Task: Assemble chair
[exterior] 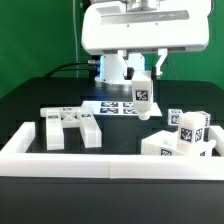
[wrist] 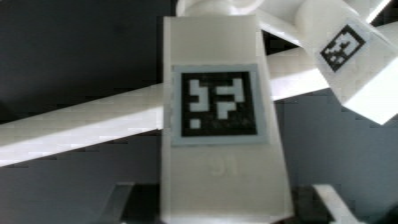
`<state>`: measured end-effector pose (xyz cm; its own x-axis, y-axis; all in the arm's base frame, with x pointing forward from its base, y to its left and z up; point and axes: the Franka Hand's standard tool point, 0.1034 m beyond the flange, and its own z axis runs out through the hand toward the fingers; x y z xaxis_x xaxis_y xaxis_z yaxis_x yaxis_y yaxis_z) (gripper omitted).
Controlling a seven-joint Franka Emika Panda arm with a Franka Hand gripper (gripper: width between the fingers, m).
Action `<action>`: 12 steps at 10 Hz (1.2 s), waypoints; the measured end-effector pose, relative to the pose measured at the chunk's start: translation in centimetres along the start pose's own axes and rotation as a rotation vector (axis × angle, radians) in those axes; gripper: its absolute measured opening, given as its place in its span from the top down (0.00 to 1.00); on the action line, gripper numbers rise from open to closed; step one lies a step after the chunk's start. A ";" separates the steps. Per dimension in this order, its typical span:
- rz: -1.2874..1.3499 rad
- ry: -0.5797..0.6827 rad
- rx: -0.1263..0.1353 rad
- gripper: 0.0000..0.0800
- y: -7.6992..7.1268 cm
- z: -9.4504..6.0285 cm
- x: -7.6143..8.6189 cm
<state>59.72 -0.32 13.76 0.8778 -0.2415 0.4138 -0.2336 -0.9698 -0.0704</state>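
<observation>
My gripper (exterior: 143, 80) is shut on a square white chair leg (exterior: 143, 99) and holds it upright above the table, over the back middle. In the wrist view the chair leg (wrist: 221, 90) fills the centre with its black-and-white tag facing the camera. It sits between the jaws of the gripper (wrist: 222, 205), whose dark fingers (wrist: 143, 203) flank it on both sides. The X-braced chair frame (exterior: 70, 126) lies flat at the exterior view's left. Several other white chair parts (exterior: 185, 135) with tags are piled at the exterior view's right, and the pile of parts (wrist: 347, 55) also shows in the wrist view.
A long low white rail (exterior: 110, 163) runs along the front and turns up at both ends; the rail (wrist: 71, 125) crosses the wrist view behind the leg. The marker board (exterior: 112, 106) lies flat at the back under the arm. The table top is black.
</observation>
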 end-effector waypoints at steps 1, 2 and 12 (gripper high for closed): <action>-0.013 0.001 -0.004 0.64 0.0 0.5 0.0; -0.015 0.028 -0.007 0.64 0.1 0.4 0.1; -0.052 0.189 -0.015 0.64 -2.0 2.1 -1.5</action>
<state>59.74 1.93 11.33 0.7948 -0.1787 0.5800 -0.1973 -0.9798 -0.0315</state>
